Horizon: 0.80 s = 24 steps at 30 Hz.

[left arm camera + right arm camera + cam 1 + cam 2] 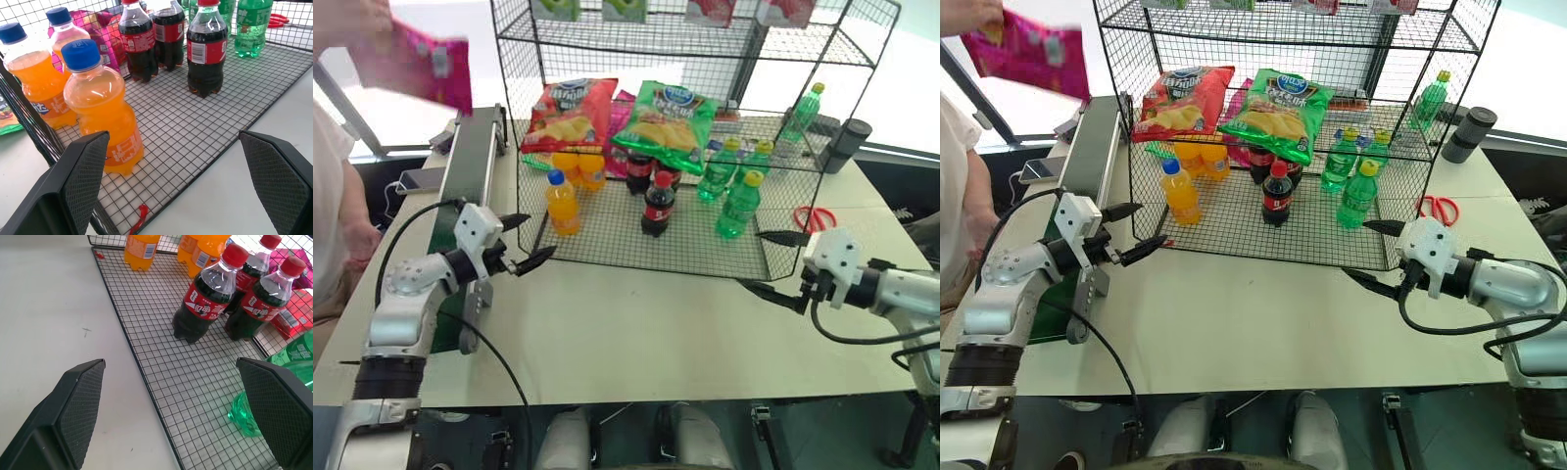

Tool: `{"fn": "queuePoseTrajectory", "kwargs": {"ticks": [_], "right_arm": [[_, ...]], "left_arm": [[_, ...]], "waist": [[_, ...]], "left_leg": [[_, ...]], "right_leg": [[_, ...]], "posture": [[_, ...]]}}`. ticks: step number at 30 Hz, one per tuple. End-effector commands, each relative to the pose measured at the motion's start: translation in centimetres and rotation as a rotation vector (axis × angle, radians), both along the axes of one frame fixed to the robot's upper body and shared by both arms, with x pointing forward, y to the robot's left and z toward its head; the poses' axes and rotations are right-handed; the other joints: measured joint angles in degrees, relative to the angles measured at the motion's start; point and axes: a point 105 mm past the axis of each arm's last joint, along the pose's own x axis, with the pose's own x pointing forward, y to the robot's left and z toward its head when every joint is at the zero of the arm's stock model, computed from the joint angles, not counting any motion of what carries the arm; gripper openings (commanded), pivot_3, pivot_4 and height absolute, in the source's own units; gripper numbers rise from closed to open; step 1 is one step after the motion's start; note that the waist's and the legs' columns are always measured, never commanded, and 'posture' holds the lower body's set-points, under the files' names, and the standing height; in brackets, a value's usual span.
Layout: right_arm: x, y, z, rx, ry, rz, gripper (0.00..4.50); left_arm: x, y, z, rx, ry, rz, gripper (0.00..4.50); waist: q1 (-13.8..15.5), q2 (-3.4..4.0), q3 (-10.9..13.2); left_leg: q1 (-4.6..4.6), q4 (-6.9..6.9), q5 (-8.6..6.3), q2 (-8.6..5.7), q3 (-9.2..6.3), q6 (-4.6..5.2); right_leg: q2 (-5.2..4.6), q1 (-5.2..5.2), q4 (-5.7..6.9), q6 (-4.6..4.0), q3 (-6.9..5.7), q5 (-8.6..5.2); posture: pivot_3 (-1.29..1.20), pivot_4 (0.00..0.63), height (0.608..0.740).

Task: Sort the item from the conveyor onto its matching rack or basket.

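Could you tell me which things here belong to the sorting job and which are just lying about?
Job:
- crinkly magenta-pink chip bag, in a person's hand
- dark green belt conveyor
- black wire-mesh rack

Lying about:
- red-handled scissors
- dark grey cylindrical flask

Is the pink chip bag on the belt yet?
No. A person's hand holds the pink chip bag in the air above the conveyor.

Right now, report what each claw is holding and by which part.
Nothing. The left claw and right claw both stand open and empty by the rack. A person's hand holds the pink chip bag by its top edge.
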Motion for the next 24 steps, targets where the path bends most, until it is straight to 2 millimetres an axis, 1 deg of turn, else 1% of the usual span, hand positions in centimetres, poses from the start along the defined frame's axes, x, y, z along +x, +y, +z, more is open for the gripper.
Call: {"fn": "queuePoseTrajectory", "kwargs": {"ticks": [1, 4, 5, 7, 10, 12, 18, 24], "right_arm": [[0.3, 0.0, 0.5, -0.010, -0.036, 0.016, 4.47], [0.7, 0.5, 0.6, -0.002, -0.047, 0.036, 4.47], [0.9, 0.6, 0.6, 0.004, -0.052, 0.036, 4.47], [1.2, 0.8, 0.6, 0.011, -0.054, 0.042, 4.47], [1.2, 1.0, 0.3, 0.010, -0.044, 0.056, 4.47], [1.1, 1.0, 0.3, 0.009, -0.038, 0.061, 4.47], [0.9, 1.3, -0.1, 0.009, -0.027, 0.072, 4.47], [1.1, 1.9, 0.2, 0.019, -0.029, 0.095, 4.47]], "left_arm": [[-0.1, 0.7, 1.1, 0.024, -0.065, 0.028, 4.50], [-0.1, 0.8, 1.7, 0.005, -0.073, 0.038, 4.50], [-0.2, 1.0, 1.4, -0.012, -0.022, 0.043, 4.50], [-0.6, 1.3, 1.3, -0.034, 0.017, 0.048, 4.50], [-0.7, 1.6, 1.2, -0.033, 0.022, 0.078, 4.50], [-1.3, 1.2, 1.2, -0.039, 0.030, 0.052, 4.50], [-1.5, 2.1, 1.2, -0.002, -0.010, 0.073, 4.50], [-2.1, 2.4, 1.0, 0.004, -0.036, 0.090, 4.50]], "waist": [[0.06, 0.00, 0.00], [0.01, 0.00, 0.00], [0.01, 0.00, 0.00], [-0.21, 0.00, 0.00], [-0.14, 0.01, 0.00], [-0.08, 0.01, 0.00], [0.00, 0.01, 0.00], [-0.18, 0.01, 0.00]], "left_leg": [[0.00, 0.00, 0.00, 0.00, 0.00, 0.00], [0.00, 0.01, -0.05, 0.00, -0.01, 0.09], [0.00, 0.01, -0.05, 0.00, -0.01, 0.09], [0.00, 0.01, -0.04, 0.01, -0.01, 0.07], [0.01, 0.00, -0.01, 0.04, -0.01, 0.01], [0.01, 0.00, 0.00, 0.04, -0.01, 0.01], [0.00, 0.01, -0.02, 0.04, -0.01, 0.03], [0.00, 0.01, -0.02, 0.05, 0.00, 0.03]], "right_leg": [[0.00, 0.00, 0.00, 0.00, -0.01, 0.00], [0.00, 0.01, 0.01, 0.00, -0.01, 0.00], [0.00, 0.01, 0.01, 0.00, -0.01, 0.00], [0.00, 0.00, 0.03, 0.00, -0.01, 0.00], [0.02, -0.02, 0.03, 0.00, 0.00, 0.00], [0.02, -0.01, 0.03, 0.00, 0.00, 0.00], [0.01, 0.00, 0.02, -0.01, 0.00, 0.00], [0.02, -0.02, 0.03, -0.01, 0.00, 0.00]], "posture": [[0.00, 0.150, 0.740], [0.00, 0.150, 0.740], [0.00, 0.150, 0.740], [0.00, 0.150, 0.740], [0.00, 0.150, 0.740], [0.00, 0.150, 0.740], [0.00, 0.150, 0.740], [0.00, 0.150, 0.740]]}}
